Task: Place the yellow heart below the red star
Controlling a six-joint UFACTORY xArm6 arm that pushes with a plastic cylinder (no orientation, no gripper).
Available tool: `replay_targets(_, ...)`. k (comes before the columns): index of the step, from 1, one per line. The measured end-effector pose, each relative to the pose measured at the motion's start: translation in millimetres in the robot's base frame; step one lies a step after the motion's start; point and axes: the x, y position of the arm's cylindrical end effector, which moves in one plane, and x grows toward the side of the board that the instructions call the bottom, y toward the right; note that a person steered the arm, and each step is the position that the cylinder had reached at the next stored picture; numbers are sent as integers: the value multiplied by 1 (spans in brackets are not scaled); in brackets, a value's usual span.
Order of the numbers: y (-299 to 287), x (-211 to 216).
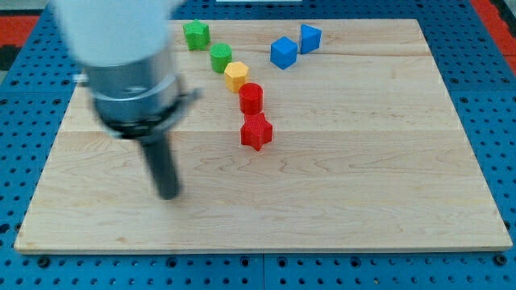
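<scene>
The red star (256, 131) lies near the middle of the wooden board (363, 177). A red cylinder (251, 97) sits just above it. A yellow block (236, 76), its shape unclear, touches the cylinder's upper left; I see no other yellow block. My tip (168, 194) rests on the board at the view's lower left, well left of and below the red star, touching no block.
A green block (221, 57) sits above the yellow one and another green block (196, 34) lies near the board's top edge. Two blue blocks (283, 52) (310, 38) lie at the top centre. The arm's grey body (121, 56) covers the upper left.
</scene>
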Motion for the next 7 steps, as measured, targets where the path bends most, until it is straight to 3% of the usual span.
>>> replay_targets(1, -91, -34)
replay_targets(2, -100, -96)
replay_targets(3, -61, -137)
replay_targets(5, 69, -92)
replay_targets(6, 76, -100)
replay_targets(7, 25, -157)
